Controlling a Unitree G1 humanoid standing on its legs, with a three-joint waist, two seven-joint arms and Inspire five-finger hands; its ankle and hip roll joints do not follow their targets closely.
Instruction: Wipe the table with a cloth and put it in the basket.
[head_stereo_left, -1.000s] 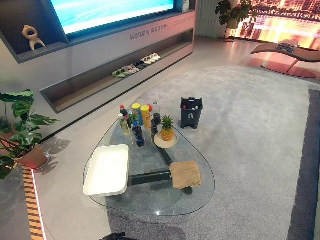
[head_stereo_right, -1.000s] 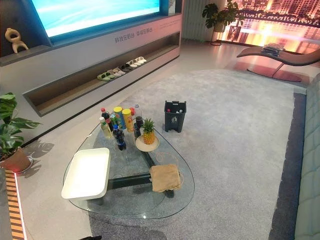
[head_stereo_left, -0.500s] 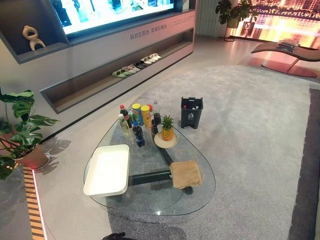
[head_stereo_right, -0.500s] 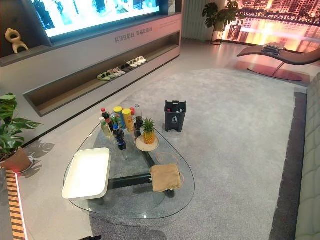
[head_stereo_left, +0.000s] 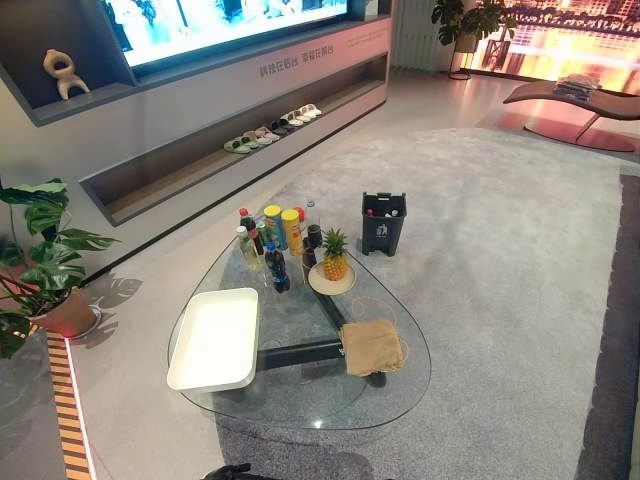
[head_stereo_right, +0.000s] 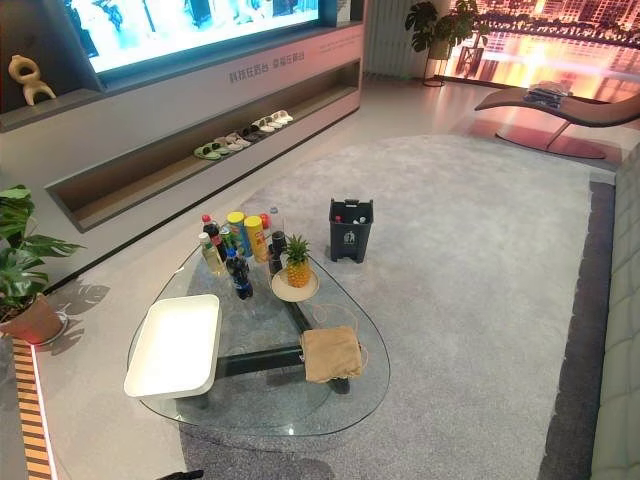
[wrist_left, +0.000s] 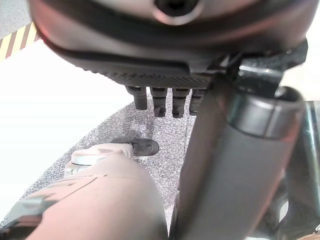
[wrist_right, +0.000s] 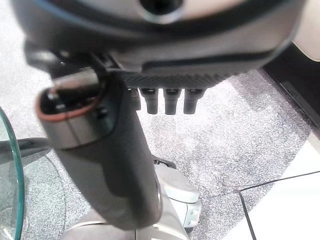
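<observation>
A tan cloth lies folded on the near right part of the glass table. A shallow white basket stands on the table's left side, with nothing in it. Both hands hang low beside the table, away from the cloth. In its wrist view my left hand has relaxed fingers pointing down at the grey carpet and holds nothing. My right hand looks the same over the carpet, with the table's glass edge beside it.
Several bottles and cans crowd the table's far end, next to a pineapple on a plate. A black bin stands on the carpet beyond the table. A potted plant is at the left.
Nothing on the table has moved. The picture on the wall screen has changed.
</observation>
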